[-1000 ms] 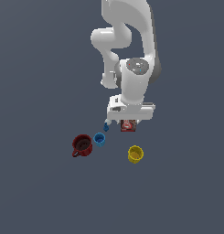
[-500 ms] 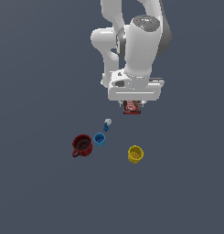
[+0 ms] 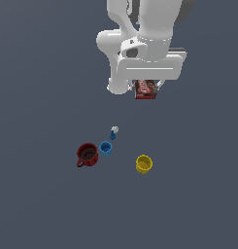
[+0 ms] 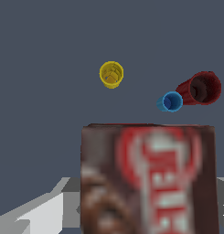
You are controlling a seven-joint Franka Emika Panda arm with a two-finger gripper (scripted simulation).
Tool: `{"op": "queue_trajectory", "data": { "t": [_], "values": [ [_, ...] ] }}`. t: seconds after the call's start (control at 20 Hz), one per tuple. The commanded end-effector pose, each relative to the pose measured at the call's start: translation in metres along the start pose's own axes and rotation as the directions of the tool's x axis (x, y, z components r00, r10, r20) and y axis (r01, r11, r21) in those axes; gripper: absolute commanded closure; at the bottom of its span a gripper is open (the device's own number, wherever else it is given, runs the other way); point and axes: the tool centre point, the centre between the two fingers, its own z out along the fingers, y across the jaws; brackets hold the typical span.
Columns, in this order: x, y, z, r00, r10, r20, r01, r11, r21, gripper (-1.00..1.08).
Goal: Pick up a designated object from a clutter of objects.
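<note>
In the exterior view, from left to right on the floor, sit the mug (image 3: 87,154), blue cup (image 3: 106,148), bottle (image 3: 113,132) and yellow cup (image 3: 144,164). Well above them the gripper (image 3: 146,86) grips the box (image 3: 145,89) in the air.

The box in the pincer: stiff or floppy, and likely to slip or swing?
The box probably is stiff: its edges look straight in the wrist view. It hangs below the pincer, well above the cups, so a slip would mean a drop. Flat faces likely grip well.
</note>
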Motion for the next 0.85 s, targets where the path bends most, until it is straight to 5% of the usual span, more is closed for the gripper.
{"op": "queue_trajectory", "data": {
  "t": [0.0, 0.8],
  "values": [
    [-0.005, -0.002, -0.022, 1.000, 0.001, 0.002, -0.001, 1.000, 0.000, 1.08],
    [-0.016, -0.007, -0.085, 1.000, 0.002, 0.004, -0.002, 1.000, -0.001, 1.08]
  ]
}}
